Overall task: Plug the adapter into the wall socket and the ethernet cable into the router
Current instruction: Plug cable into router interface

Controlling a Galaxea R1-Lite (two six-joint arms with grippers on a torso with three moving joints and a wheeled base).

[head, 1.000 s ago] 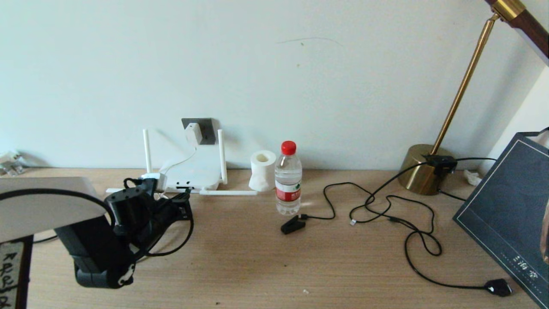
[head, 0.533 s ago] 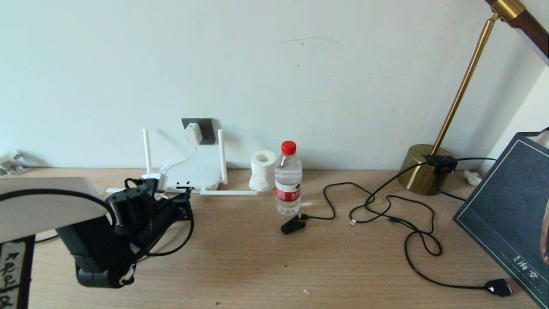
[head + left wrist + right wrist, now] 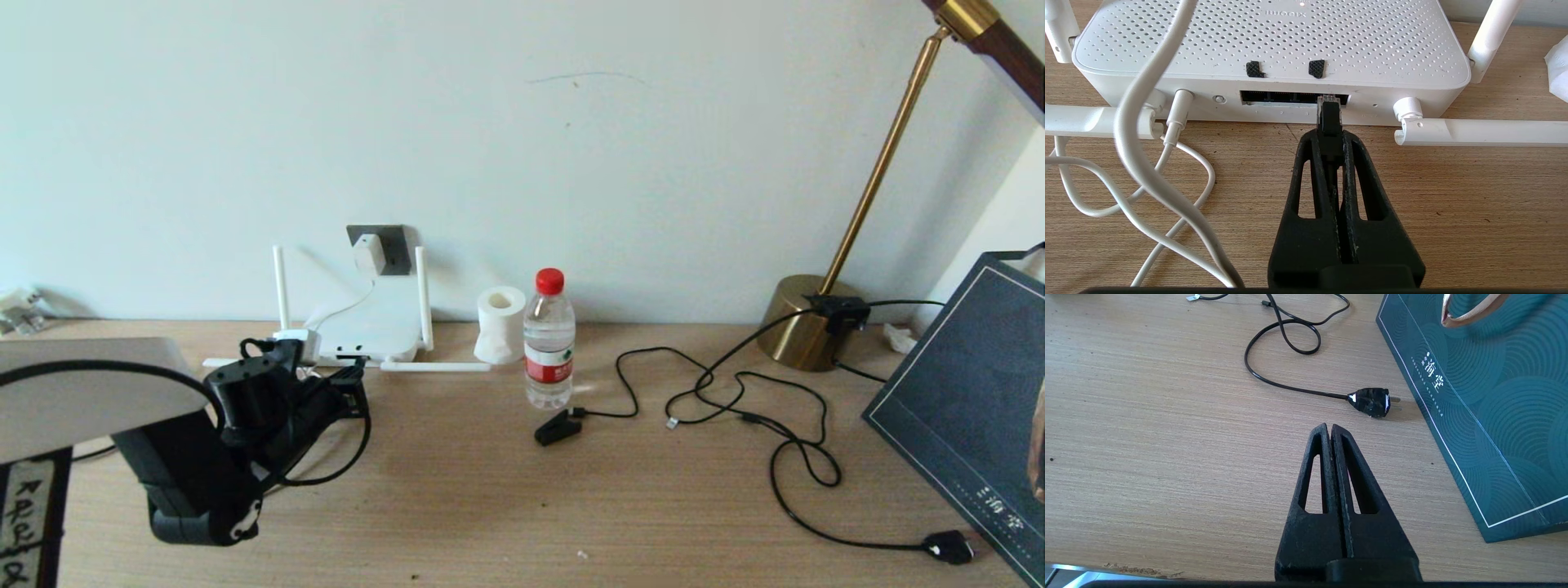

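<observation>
Desk: a pale wood-grain desk top (image 3: 506,490) carries everything, its back edge against a white wall.
Router: the flat white perforated router with stick antennas (image 3: 363,327) lies at the wall; it is the landmark for all else.
Left gripper: the black left gripper (image 3: 1329,122) sits just in front of the router, jaws clamped on the connector.
Right gripper: the black right gripper (image 3: 1329,428) hovers over bare desk far right of the router, jaws pressed together on nothing.
Wall socket: the dark grey square wall socket (image 3: 390,245) sits on the wall directly above the router.
Adapter: the small white cube adapter (image 3: 368,254) is seated in that socket, its thin white cord dropping to the router.
Ethernet cable: the black ethernet cable (image 3: 343,457) loops in front of the router; its clear-tipped end (image 3: 1327,100) is at the dark port slot on the router's front edge.
</observation>
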